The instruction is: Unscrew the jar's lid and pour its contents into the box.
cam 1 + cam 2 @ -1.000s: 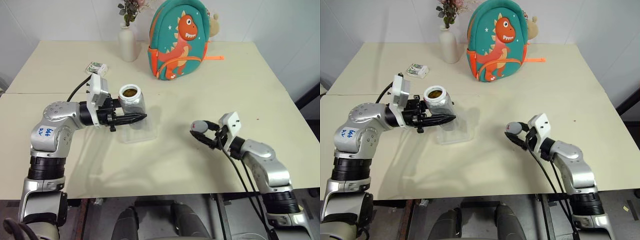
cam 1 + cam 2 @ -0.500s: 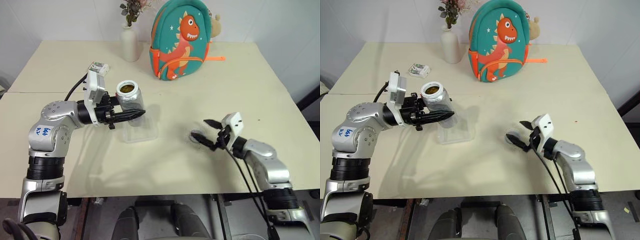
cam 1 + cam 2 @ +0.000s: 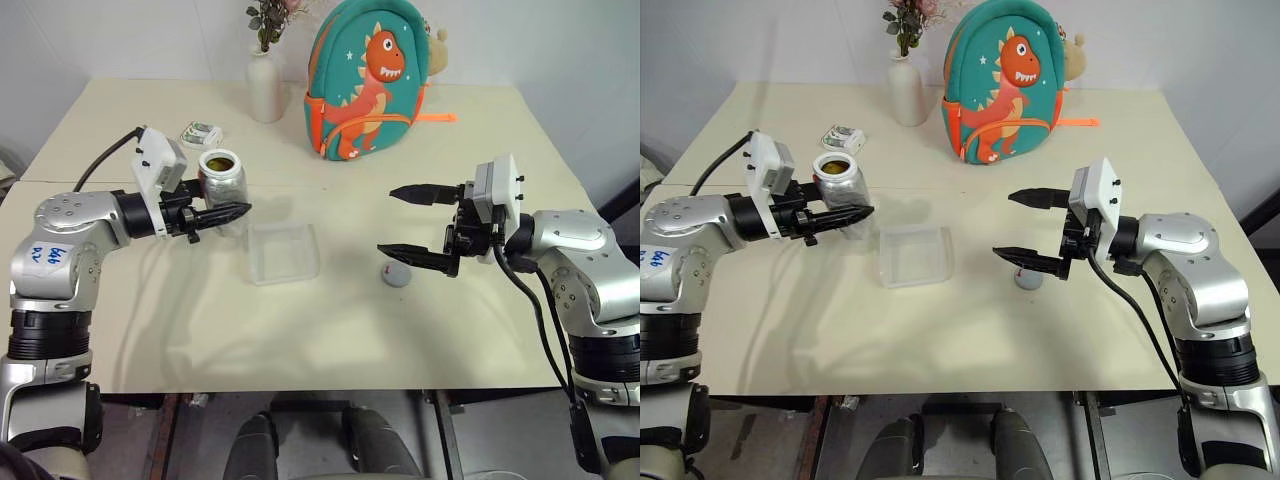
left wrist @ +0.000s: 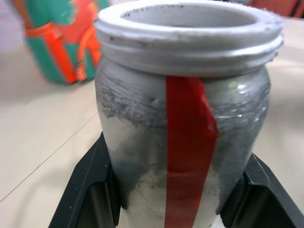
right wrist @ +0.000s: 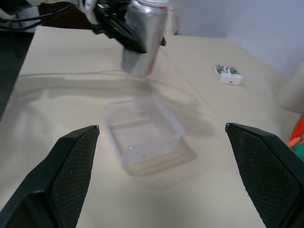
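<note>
Two end effectors work over the desk. Nearest the front edge, toward its right half, the lid (image 3: 396, 274) lies flat, a small grey cap, light and rigid, easy to leave alone now. Just above it the right end effector (image 3: 407, 221) hangs released, its two fingers spread wide with nothing between them.

Farther in, near the desk's middle, sits the box (image 3: 284, 252), thin clear plastic, probably light enough to skid if bumped, so the pour should come from above without touching its rim.

Toward the left edge, beside the box but not over it, the left end effector (image 3: 232, 211) is clenched on the jar (image 3: 222, 180), held upright and open. Its body looks smooth and silvery, likely slippery, stiff and possibly glass; the mid-body grip below the threaded neck seems right, and tilting should be slow.

Only the head views show dark contents inside the mouth. The left wrist view adds a red label strip and both fingers (image 4: 90, 190) pressed against the jar's flanks. The right wrist view shows the box empty.
</note>
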`<control>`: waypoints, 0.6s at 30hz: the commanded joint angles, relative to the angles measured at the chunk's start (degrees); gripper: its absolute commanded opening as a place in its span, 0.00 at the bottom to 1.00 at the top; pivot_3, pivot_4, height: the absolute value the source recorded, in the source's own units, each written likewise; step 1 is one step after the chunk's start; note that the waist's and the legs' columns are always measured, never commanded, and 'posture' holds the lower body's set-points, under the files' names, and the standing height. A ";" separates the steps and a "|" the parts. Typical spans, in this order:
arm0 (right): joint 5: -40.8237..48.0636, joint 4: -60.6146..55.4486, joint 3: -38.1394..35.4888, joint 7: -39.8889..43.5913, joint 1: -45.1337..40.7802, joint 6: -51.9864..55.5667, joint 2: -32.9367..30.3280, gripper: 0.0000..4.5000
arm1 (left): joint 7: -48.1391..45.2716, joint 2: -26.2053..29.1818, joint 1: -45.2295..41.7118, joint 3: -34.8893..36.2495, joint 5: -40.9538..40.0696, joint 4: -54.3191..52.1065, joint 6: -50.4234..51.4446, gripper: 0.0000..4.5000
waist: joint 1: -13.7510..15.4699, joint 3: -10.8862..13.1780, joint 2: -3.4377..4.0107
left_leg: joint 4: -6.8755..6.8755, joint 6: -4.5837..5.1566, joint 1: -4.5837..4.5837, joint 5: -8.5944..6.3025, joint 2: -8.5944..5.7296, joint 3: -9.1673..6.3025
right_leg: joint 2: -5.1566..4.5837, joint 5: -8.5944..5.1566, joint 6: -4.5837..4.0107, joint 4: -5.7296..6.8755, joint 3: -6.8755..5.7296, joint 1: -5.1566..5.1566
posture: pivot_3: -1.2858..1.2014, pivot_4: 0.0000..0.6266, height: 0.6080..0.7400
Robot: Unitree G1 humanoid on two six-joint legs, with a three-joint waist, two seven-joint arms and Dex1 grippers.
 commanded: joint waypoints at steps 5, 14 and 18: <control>1.27 -0.91 0.01 -0.03 -2.44 0.90 1.10 1.00 | 4.99 -1.08 0.73 1.37 1.99 -0.38 -2.67 0.46 | -0.11 0.00 0.00 | 0.00 0.00 -0.01 0.00 0.00 0.01 | 0.00 0.00 0.00 0.03 -0.01 0.00 | 0.52 0.24 1.00; 1.62 -0.49 -0.10 0.46 -3.00 0.33 1.36 1.00 | 5.97 -0.60 0.67 -2.19 9.10 1.51 -9.13 0.46 | 0.01 0.00 0.00 | 0.01 0.00 0.00 0.00 0.00 0.03 | -0.01 -0.01 -0.03 0.07 -0.01 -0.02 | 0.52 0.24 1.00; 1.53 -0.92 0.07 -0.35 -2.26 0.33 1.88 1.00 | 7.20 -0.41 0.75 -5.08 13.56 0.19 -11.90 0.46 | 0.02 0.00 0.00 | 0.01 0.00 0.01 0.00 0.00 0.03 | -0.01 -0.01 -0.03 0.08 -0.01 -0.02 | 0.52 0.24 1.00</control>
